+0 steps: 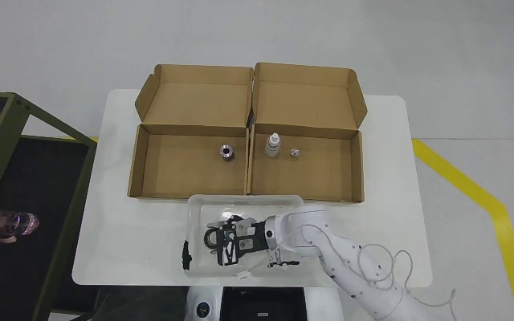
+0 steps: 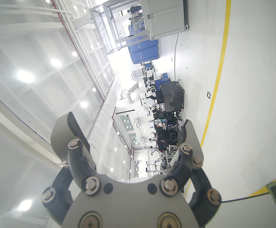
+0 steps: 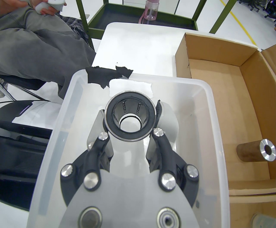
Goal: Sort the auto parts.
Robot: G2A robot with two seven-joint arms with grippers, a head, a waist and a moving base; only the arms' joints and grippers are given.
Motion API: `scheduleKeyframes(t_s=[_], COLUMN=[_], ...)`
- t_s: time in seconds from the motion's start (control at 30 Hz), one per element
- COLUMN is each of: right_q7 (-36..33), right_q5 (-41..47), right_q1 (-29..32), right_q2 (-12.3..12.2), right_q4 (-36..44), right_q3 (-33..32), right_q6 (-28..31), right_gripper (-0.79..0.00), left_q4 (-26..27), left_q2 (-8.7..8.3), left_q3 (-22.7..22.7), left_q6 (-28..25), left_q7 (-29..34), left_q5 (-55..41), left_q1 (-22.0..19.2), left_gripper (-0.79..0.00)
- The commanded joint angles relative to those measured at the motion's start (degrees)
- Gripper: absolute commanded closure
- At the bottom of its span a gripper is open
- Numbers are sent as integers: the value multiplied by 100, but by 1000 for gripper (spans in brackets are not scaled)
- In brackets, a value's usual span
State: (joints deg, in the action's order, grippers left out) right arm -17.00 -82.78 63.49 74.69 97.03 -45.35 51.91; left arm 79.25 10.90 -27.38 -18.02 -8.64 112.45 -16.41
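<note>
Steel bearing sits pinched between right fingers, within clear bin.

Factory hall: machines, yellow floor line

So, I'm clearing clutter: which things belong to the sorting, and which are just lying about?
Job: bearing in right hand, bin, left box, right box, cylinder, small part, white bottle.
Lying about: pink bottle, green cart, black tape.
</note>
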Motion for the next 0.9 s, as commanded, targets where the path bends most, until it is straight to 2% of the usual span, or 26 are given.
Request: scheduleKeyframes(t_s=[0.0,0.5,0.87], right_q7=[13,282,549], right_q5=[86,961,1438], right_q1=[-15,-157,-264], right_q2=[-25,-202,-246], right_q4=[16,247,379], right_q3=[-93,-797,-989], right_q6=[88,588,476], right_gripper=[0,0,0], left_q4=[0,0,0], left_q2=[0,0,0], left_q3=[0,0,0], left_q6=[0,0,0], left_q7=[0,0,0], left_q5=[0,0,0], left_q1=[0,0,0], left_gripper=[-785,-785,-785])
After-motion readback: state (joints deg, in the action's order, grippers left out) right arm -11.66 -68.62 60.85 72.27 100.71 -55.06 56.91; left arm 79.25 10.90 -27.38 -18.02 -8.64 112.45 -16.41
